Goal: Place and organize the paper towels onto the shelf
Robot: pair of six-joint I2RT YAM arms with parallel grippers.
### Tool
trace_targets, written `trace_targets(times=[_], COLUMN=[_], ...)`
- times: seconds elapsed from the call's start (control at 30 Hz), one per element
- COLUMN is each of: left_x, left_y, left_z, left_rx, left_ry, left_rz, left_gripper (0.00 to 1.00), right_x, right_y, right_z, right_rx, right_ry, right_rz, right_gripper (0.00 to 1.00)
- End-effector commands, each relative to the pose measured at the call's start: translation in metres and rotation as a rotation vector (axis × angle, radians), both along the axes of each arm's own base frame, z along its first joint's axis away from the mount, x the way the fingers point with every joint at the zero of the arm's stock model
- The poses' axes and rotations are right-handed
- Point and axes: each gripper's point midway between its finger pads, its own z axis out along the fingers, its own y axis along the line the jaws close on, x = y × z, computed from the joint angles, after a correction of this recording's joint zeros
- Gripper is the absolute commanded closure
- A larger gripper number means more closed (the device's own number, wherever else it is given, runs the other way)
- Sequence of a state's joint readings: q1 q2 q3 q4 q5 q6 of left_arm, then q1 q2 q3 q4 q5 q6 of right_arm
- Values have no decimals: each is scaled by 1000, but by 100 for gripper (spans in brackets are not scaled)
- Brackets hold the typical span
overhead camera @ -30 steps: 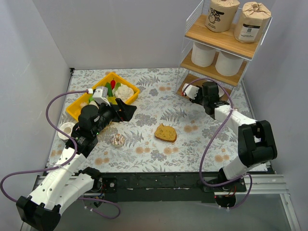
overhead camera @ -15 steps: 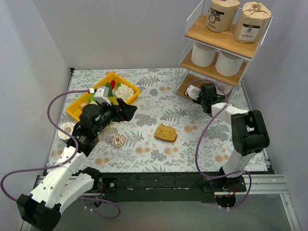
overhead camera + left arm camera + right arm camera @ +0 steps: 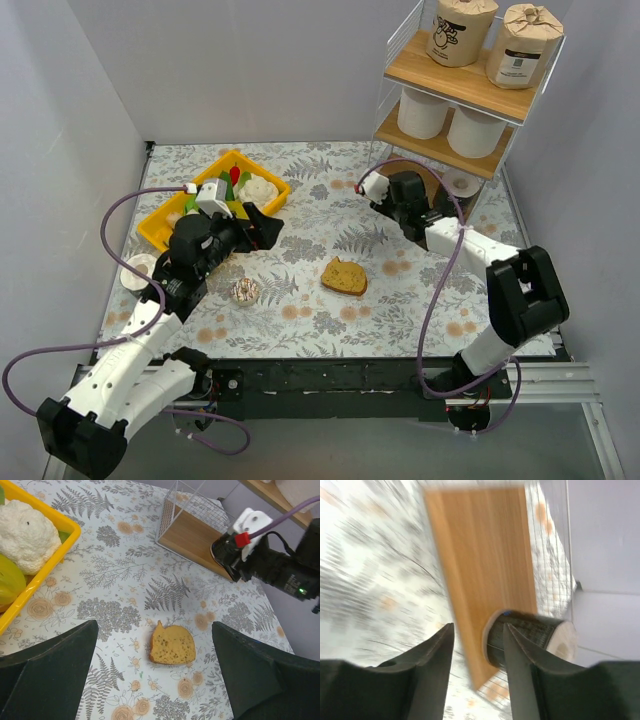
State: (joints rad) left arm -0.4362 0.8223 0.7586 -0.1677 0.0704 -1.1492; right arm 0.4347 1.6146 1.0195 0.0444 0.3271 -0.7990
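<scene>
The shelf (image 3: 440,150) stands at the far right, with two tan-wrapped paper towels (image 3: 463,30) on its top board and two plain white rolls (image 3: 422,112) on the middle board. One dark-wrapped roll (image 3: 458,184) stands upright on the bottom board, and it also shows in the right wrist view (image 3: 532,632). My right gripper (image 3: 428,192) is open and empty just in front of that roll (image 3: 477,647). My left gripper (image 3: 262,228) is open and empty above the mat (image 3: 155,680). Another roll stands at the far left, partly behind my left arm.
A brown bread slice (image 3: 344,276) lies mid-mat, below my left gripper (image 3: 172,645). A yellow tray (image 3: 160,222) with a cauliflower (image 3: 261,188) sits at the far left. A small round thing (image 3: 244,292) and a paper towel roll are near the left arm.
My right gripper has drawn back to the left from the shelf's bottom tier, and the dark roll now shows standing on the bottom board. The left arm has barely moved.
</scene>
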Motion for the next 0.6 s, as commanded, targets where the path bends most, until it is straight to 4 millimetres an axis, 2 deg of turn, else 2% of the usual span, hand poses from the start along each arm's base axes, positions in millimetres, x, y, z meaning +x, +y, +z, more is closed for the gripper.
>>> trace_targets(times=[0.0, 0.03, 0.07, 0.13, 0.2, 0.27, 0.33, 0.37, 0.43, 0.47, 0.5, 0.53, 0.57], left_x=[5, 9, 10, 15, 19, 23, 28, 29, 36, 34, 37, 40, 39], left_y=[7, 14, 15, 23, 28, 38, 46, 59, 70, 84, 92, 100, 120], left_z=[-4, -6, -6, -11, -16, -24, -32, -40, -43, -50, -43, -50, -53], left_rx=[3, 11, 11, 16, 25, 37, 48, 84, 106, 161, 174, 214, 262], left_ry=[25, 29, 29, 46, 66, 98, 142, 175, 221, 258, 258, 287, 310], left_rz=[57, 104, 115, 174, 214, 282, 345, 419, 507, 579, 630, 676, 752], left_gripper=[2, 2, 2, 2, 2, 2, 2, 2, 2, 2, 2, 2, 2], right_x=[-22, -27, -37, -50, -65, -77, -87, -91, -97, -97, -102, -108, -111], right_y=[54, 59, 60, 78, 85, 87, 79, 81, 77, 71, 67, 62, 60], right_z=[52, 61, 56, 69, 67, 79, 83, 85, 96, 101, 97, 97, 96], right_rx=[263, 361, 372, 501, 546, 632, 667, 688, 755, 812, 824, 834, 838], right_ry=[-66, -76, -35, -1, 51, 53, 24, 21, -26, -47, -26, -24, -21], right_rz=[-34, -91, -113, -127, -142, -143, -138, -116, -117, -177, -215, -230, -230], right_gripper=[38, 24, 2, 1, 1, 1, 1, 1, 1, 1, 1, 1, 1])
